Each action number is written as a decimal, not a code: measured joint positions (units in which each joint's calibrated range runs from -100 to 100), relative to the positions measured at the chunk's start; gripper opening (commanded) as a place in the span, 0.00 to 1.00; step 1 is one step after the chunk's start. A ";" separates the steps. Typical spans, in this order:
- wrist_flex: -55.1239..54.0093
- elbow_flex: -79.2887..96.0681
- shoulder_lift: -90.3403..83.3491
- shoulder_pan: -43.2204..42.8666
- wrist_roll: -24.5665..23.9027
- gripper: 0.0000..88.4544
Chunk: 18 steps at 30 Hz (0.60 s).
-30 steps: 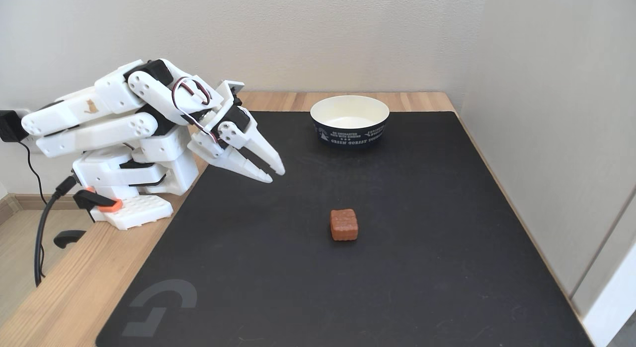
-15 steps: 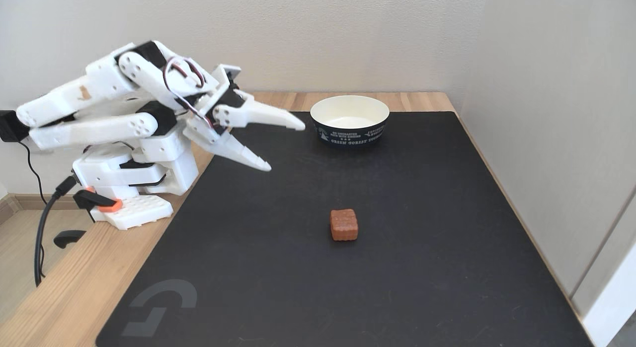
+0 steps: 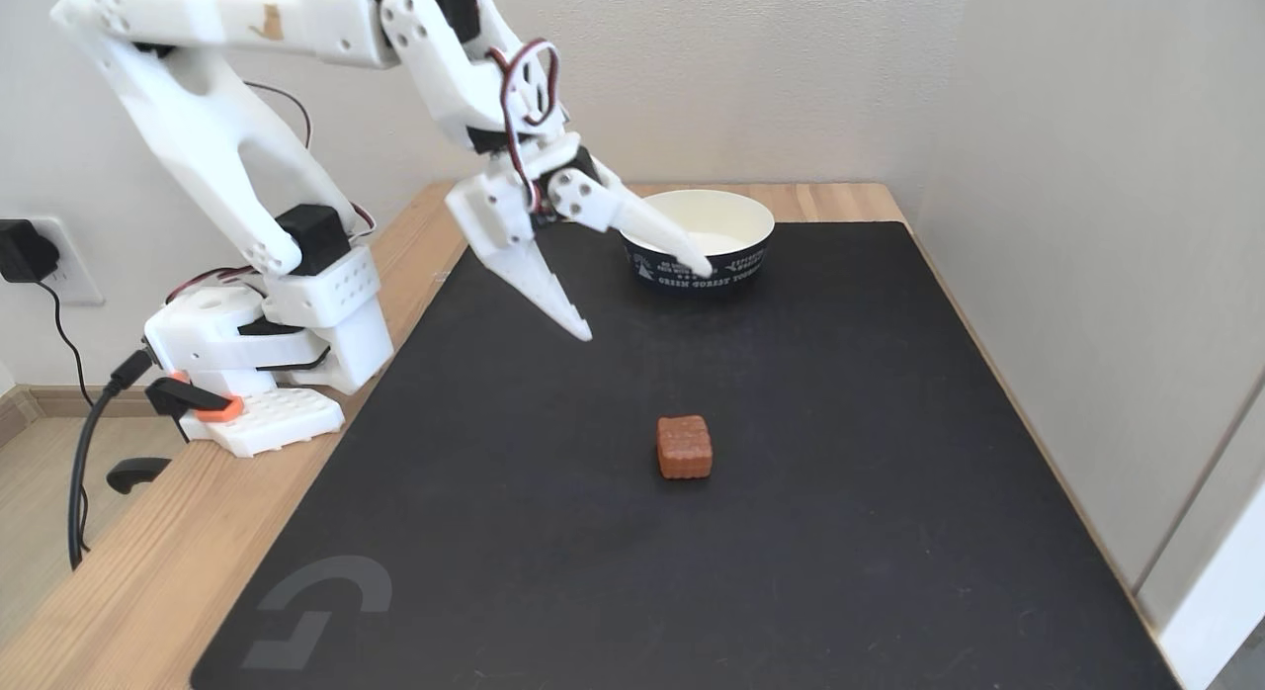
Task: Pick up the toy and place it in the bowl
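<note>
Toy (image 3: 684, 447): small reddish-brown block, rounded at the corners, bumpy grid on top, resting flat near the middle of the black mat (image 3: 810, 532), a little toward the mat's near edge and untouched by anything. Probably light and fairly firm, judging by size and the crisp moulded look; possibly a little rubbery, though impossible to settle from here. Rounded edges likely to let pads slide off if pinched near the top or across the corners, so best taken low on two opposite flat side faces, jaws squared to those faces. Little risk of breakage; main risk a nudge that skids or tips it across the mat.

Hand (image 3: 647, 302): released, jaws spread wide, empty, hanging in the air beyond the toy toward the mat's far edge, well apart from it, one fingertip seen against the front of the bowl.

Bowl (image 3: 696, 267): round, cream inside, dark navy outside with white lettering, upright at the mat's far edge, nothing visible inside.

Worktop (image 3: 148, 561): pale wood showing along the mat's left edge and far edge, arm base fixed at its left side.
</note>
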 measured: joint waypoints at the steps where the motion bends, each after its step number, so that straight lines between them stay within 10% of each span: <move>1: 0.00 -1.42 1.92 0.25 1.08 0.43; 18: -0.84 -23.62 39.63 6.24 5.15 0.43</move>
